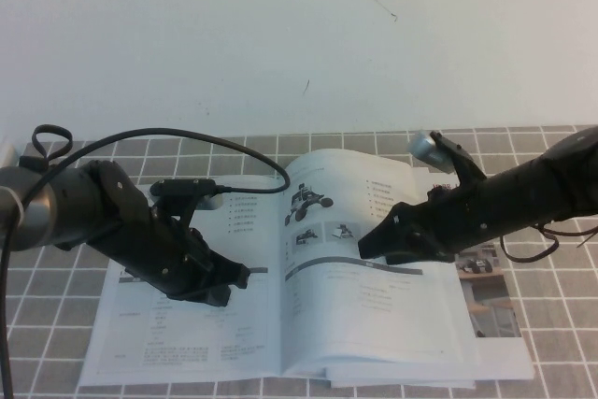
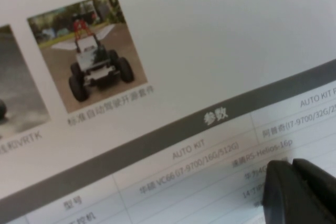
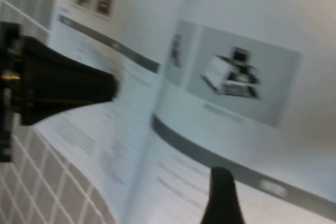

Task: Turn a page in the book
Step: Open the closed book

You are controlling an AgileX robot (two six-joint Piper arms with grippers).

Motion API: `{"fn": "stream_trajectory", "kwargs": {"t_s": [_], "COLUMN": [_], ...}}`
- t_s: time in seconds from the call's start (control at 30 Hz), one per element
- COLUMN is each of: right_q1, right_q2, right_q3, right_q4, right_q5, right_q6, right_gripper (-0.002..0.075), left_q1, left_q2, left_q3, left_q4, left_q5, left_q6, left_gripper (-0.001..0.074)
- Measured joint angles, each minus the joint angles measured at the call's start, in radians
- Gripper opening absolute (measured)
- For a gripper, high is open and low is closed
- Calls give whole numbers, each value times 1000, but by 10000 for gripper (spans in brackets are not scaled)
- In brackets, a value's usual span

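Both low: left gripper (image 1: 238, 277) on book (image 1: 187, 343), right gripper (image 1: 367, 245) over page (image 1: 374, 306).

Both arms are clad in matte black segments. A black cable is looped above the left claw (image 1: 235, 279); a silver cap is seen behind the right claw (image 1: 366, 246).

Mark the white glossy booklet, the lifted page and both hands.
white glossy booklet (image 1: 177, 343): high view, left page.
lifted white page (image 1: 374, 277): high view, text area.
left hand (image 1: 235, 279): high view, tip.
right hand (image 1: 366, 246): high view, tip.
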Motion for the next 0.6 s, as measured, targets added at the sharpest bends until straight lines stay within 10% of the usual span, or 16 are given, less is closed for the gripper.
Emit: {"fn": "stream_trajectory", "kwargs": {"t_s": [0.27,0.6], "right_q1": [4,-46], "right_q2": [0,-20], "right_q3": [-17,-131], "right_q4": [86,-548], "right_q5": [53,75], "right_q6": [-73,336], "right_gripper": [461,461], "left_q1": [0,0], "left_q2": [3,3], "left_q3": [0,0], "left_q4": [-15,-29], "left_q5": [0,0], "left_q6": [20,25], "left_gripper": [-4,-4]}}
